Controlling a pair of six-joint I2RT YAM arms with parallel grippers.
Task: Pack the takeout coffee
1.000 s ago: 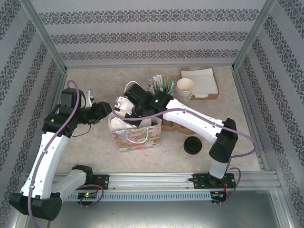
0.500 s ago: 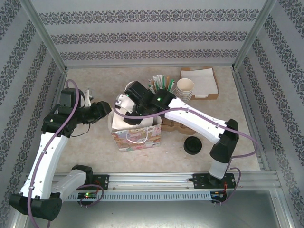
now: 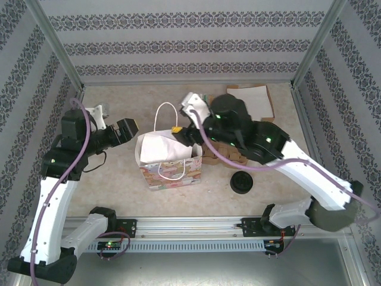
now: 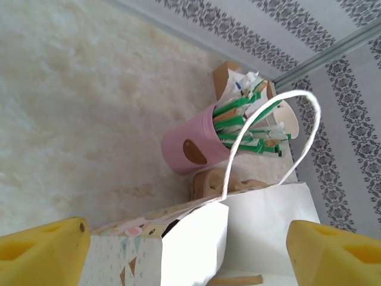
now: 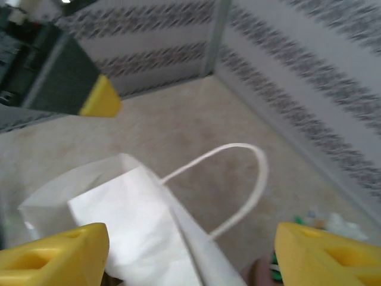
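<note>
A patterned paper bag (image 3: 169, 168) with a white inside stands at the table's middle, mouth open and one rope handle (image 3: 162, 117) up. The takeout coffee is hidden. My left gripper (image 3: 125, 130) hangs just left of the bag, open. In the left wrist view its yellow fingertips (image 4: 41, 253) stand wide either side of the bag's rim (image 4: 196, 229), not touching it. My right gripper (image 3: 180, 131) hovers over the bag's far right corner, open. From the right wrist, the bag (image 5: 119, 220) and its handle (image 5: 238, 173) lie below wide-apart pads (image 5: 53, 253).
A pink cup of green sticks (image 4: 196, 146) and a brown carrier (image 3: 223, 156) sit just right of the bag, partly under the right arm. A loose black lid (image 3: 242, 182) lies front right. A napkin tray (image 3: 256, 95) stands at the back right.
Both grippers have opened and the right has let go of the white paper inside the bag. The left drew back to the left; the right arm lifted and swung right.
</note>
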